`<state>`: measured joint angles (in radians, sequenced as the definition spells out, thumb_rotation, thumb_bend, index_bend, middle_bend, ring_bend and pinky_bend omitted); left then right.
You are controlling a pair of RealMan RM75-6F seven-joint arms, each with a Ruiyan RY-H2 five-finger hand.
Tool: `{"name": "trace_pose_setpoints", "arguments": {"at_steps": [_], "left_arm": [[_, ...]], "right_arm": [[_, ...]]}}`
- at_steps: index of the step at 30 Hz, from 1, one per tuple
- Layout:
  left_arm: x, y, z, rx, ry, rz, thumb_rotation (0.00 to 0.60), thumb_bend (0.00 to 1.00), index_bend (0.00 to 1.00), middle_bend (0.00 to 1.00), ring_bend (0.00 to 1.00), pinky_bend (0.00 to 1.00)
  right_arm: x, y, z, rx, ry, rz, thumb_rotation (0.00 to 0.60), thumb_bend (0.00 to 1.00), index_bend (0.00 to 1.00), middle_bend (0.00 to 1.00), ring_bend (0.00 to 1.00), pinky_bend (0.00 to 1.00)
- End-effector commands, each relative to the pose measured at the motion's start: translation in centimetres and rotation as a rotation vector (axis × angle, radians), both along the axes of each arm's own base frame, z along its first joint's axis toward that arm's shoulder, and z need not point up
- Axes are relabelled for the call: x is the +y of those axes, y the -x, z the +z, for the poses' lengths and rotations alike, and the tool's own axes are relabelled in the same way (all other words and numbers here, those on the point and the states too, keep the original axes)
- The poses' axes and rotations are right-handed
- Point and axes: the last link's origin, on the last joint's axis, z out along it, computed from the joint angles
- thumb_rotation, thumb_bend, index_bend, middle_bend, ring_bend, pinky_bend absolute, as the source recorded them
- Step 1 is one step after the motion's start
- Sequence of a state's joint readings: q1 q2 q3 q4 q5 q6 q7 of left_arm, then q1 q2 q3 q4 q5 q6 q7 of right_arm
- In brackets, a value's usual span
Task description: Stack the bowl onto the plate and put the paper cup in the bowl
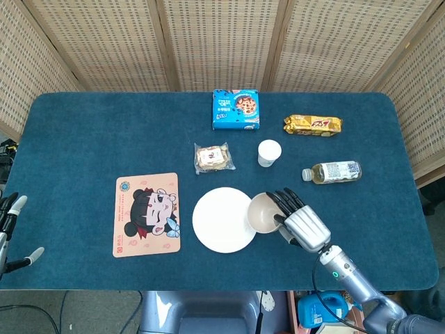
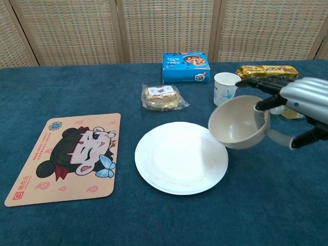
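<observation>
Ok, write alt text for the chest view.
The right robot hand holds a beige bowl lifted and tilted at the right edge of a white plate. Behind stand a paper cup and snack packs; a cartoon mat lies left.

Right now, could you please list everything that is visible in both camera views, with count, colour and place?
bowl: 1, beige, lifted, tilted, over the plate's right edge
plate: 1, white, table centre
paper cup: 1, white, upright behind the bowl
cookie box: 1, blue, far centre
wrapped pastry: 1, clear wrapper, behind the plate
snack pack: 1, golden, far right
bottle: 1, yellowish, lying at right
cartoon mat: 1, peach, left
table: 1, dark blue cloth
right hand: silver, fingers gripping the bowl's rim
left hand: at the left edge, holding nothing
</observation>
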<state>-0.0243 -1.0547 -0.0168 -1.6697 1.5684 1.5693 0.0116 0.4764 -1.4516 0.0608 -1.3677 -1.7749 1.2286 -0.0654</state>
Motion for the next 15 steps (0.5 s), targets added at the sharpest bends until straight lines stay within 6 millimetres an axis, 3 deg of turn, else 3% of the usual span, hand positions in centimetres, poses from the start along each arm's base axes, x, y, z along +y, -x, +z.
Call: {"name": "trace_pose_setpoints", "arguments": {"at_steps": [1, 7, 15], "left_arm": [[0.0, 0.0, 0.0, -0.001, -0.002, 0.001, 0.6, 0.0, 0.0, 0.0, 0.0, 0.0], [0.1, 0.1, 0.1, -0.003, -0.002, 0.005, 0.6, 0.0, 0.0, 0.0, 0.0, 0.0], [0.3, 0.3, 0.2, -0.006, -0.004, 0.017, 0.6, 0.0, 0.0, 0.0, 0.0, 0.0]], "right_arm": [[-1.7, -2.9, 0.4, -0.035, 0.004, 0.018, 0.6, 0.49, 0.64, 0.0, 0.0, 0.0], [-3.0, -5.9, -1.0, -0.089, -0.07, -0.017, 0.6, 0.49, 0.64, 0.0, 0.0, 0.0], [-2.6, -9.0, -5.1, -0.108, -0.187, -0.002, 0.6, 0.49, 0.64, 0.0, 0.0, 0.0]]}}
